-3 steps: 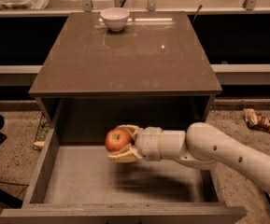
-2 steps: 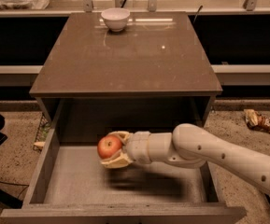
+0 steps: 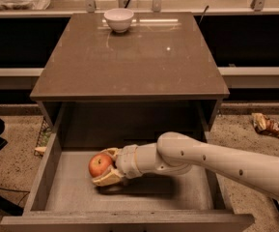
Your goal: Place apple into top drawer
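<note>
Nearest me, the top drawer [image 3: 129,221] stands pulled out, its front rim just this side of the claw [image 3: 102,166]. The claw sits low inside the drawer, left of middle, its pale fingers [image 3: 109,179] pinching the apple [image 3: 99,164] from either side. The apple is at the floor or a touch above it; I cannot tell which.

To finish well, I'd say it should ease down until the fruit rests on the floor. Then it can spread the fingers slowly so the apple doesn't roll, and back out without clipping a wall.

The arm [image 3: 216,163] reaches in from the claw's right, nearly level, sloping down a little toward the wrist. Beyond and above the claw lies the cabinet's surface [image 3: 129,66], with a white bowl [image 3: 118,19] near its far edge.
</note>
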Tool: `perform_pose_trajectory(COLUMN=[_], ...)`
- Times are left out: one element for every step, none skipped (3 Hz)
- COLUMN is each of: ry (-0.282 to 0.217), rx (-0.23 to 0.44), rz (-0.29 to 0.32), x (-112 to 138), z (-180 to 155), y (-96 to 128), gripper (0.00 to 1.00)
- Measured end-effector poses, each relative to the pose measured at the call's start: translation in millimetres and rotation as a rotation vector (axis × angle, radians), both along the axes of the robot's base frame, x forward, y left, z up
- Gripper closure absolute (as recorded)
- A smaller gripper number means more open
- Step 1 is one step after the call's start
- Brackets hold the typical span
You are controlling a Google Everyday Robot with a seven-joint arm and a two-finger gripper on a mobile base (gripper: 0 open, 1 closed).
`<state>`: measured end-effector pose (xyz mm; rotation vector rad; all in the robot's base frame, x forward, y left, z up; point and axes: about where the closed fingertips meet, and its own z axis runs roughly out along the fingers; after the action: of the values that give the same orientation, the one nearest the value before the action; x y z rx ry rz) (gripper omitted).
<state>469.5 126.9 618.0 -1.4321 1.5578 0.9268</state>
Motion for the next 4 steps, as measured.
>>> perform_pose_trajectory(ry=[0.002, 0.003, 0.003, 0.004], rx=[-0.001, 0.0, 0.001, 0.001], rz=[0.006, 0.01, 0.013, 0.016], x=[-1.2, -2.0, -2.9, -3.7], z=[-0.8, -0.8, -0.8, -0.8], y=[2.9, 4.4, 5.9, 7.3], gripper=[0.84, 0.61, 0.37, 0.13])
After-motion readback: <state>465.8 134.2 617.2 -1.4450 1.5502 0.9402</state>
